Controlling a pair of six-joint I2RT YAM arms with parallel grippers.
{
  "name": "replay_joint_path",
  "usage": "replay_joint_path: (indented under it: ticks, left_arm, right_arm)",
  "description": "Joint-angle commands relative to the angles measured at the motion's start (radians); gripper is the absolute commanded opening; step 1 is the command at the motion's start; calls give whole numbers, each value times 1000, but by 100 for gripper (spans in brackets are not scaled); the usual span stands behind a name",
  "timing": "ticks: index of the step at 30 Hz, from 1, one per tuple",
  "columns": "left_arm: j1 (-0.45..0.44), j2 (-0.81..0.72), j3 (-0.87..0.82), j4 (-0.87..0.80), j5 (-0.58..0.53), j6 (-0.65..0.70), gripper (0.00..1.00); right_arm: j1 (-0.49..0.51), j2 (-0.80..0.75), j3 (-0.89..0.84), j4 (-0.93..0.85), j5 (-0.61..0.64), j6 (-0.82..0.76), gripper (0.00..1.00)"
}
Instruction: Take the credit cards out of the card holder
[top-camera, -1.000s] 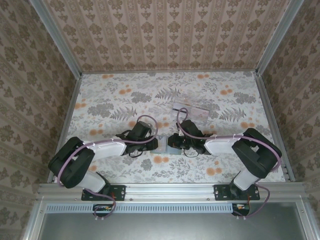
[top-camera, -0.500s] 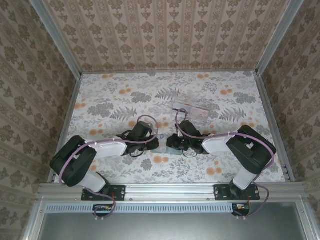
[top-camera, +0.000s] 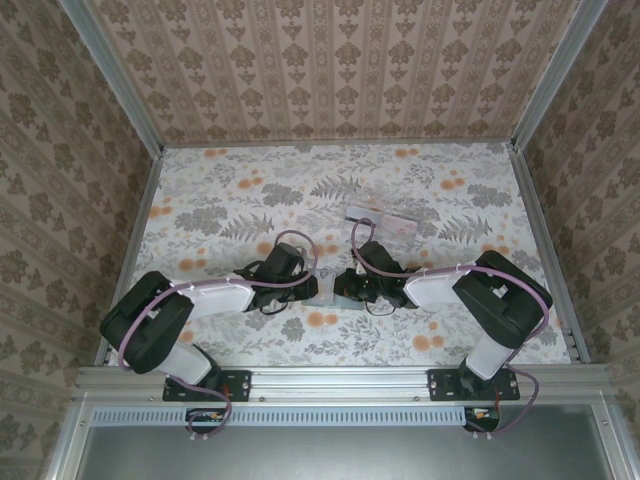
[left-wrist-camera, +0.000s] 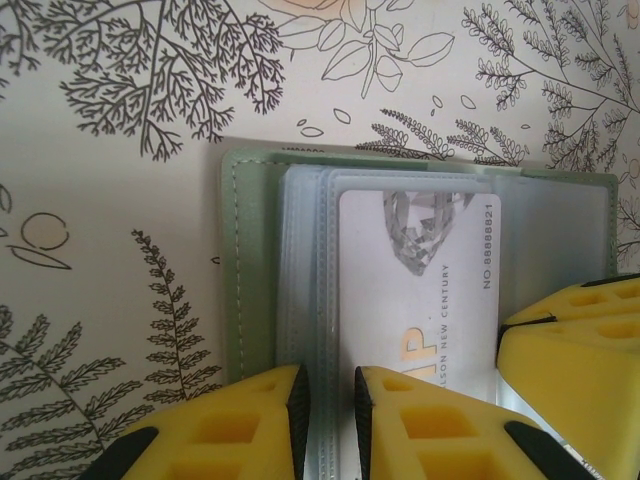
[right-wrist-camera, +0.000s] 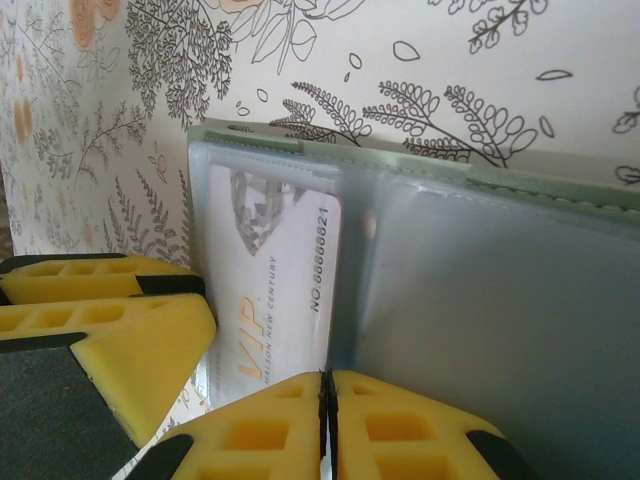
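Observation:
The grey-green card holder (top-camera: 326, 291) lies open on the table between both arms. In the left wrist view the card holder (left-wrist-camera: 250, 260) shows its clear sleeves, with a white credit card (left-wrist-camera: 420, 290) printed "VIP" lying over them. My left gripper (left-wrist-camera: 330, 375) has its jaws a narrow gap apart, closed on the stacked sleeve edges. My right gripper (right-wrist-camera: 326, 378) is nearly shut. The long edge of the credit card (right-wrist-camera: 275, 260) runs into the seam of its jaws, beside the blue-grey panel of the card holder (right-wrist-camera: 480, 300). In the top view, the left gripper (top-camera: 312, 286) and right gripper (top-camera: 341, 287) nearly touch.
A clear plastic tray (top-camera: 385, 222) sits on the floral table just behind the right gripper. Patterned walls with metal rails enclose the table on three sides. One of the right gripper's yellow fingers (left-wrist-camera: 575, 350) crowds the card's right edge.
The right arm's elbow has swung a little inward and its gripper has come down slightly. The left arm and the card holder have stayed put.

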Motion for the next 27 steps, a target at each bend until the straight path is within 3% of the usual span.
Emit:
replay_joint_path:
  ticks: [1,27]
  left_arm:
    - [-17,27,-18,-40,3,-7,23]
    - [-40,52,4,-43,5,-9,17]
  right_arm:
    - [1,8,25,-49,12,12,15]
    - [-9,59,12,115,-89,48,14]
